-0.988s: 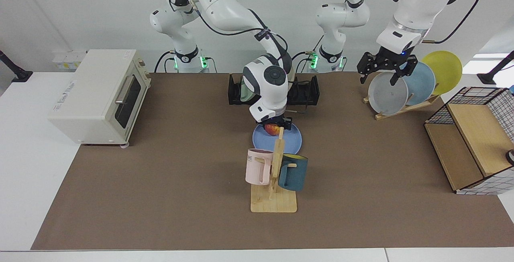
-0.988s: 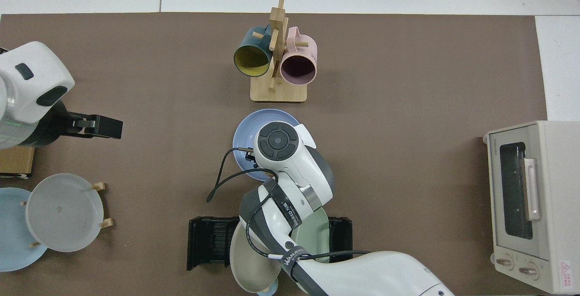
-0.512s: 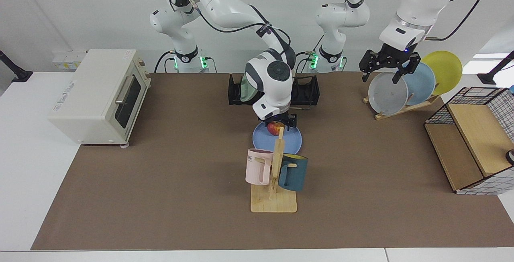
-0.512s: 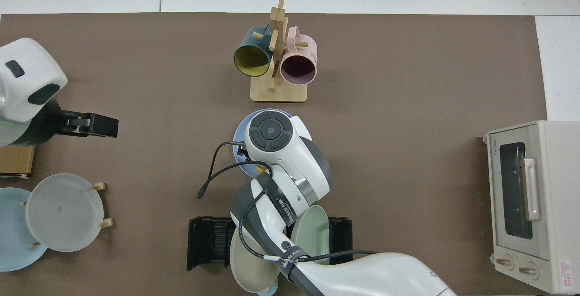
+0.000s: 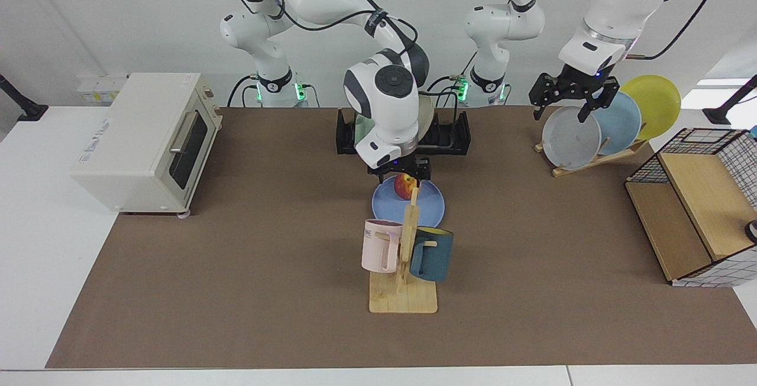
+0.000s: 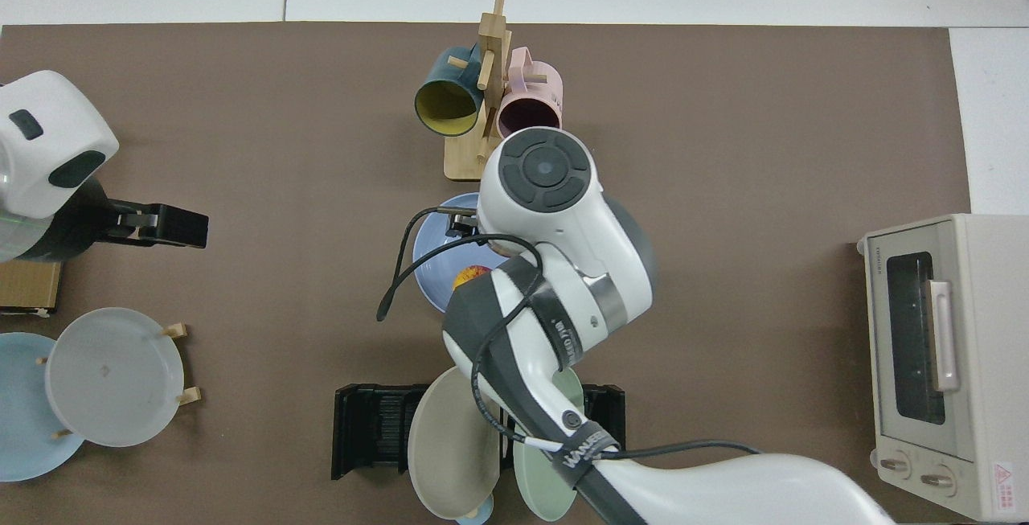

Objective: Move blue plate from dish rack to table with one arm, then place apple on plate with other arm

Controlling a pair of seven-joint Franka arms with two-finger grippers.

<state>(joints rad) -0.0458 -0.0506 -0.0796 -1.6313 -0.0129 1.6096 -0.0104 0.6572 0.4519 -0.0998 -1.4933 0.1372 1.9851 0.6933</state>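
The blue plate [image 5: 423, 208] [image 6: 434, 272] lies flat on the brown mat of the table [image 5: 236, 256], just in front of the black dish rack [image 5: 452, 138] [image 6: 370, 428]. The red and yellow apple [image 5: 404, 186] [image 6: 470, 277] rests on the plate's far part. My right gripper [image 5: 401, 172] hangs open just above the apple, not touching it; in the top view its arm hides much of the plate. My left gripper [image 5: 568, 108] [image 6: 165, 225] waits open high up, in front of the grey plate [image 5: 571, 138] on the wooden stand. A beige plate [image 6: 450, 445] and a green one stand in the rack.
A wooden mug tree [image 5: 405, 256] with a pink and a dark blue mug stands right in front of the plate. A cream toaster oven [image 5: 148, 138] sits at the facing view's left. The slanted stand holds grey, pale blue [image 5: 621, 120] and yellow plates. A wire-and-wood shelf [image 5: 698, 208] is beside it.
The right gripper has opened off the apple and risen away from it, leaving it on the blue plate. The left gripper rose slightly, then held still.
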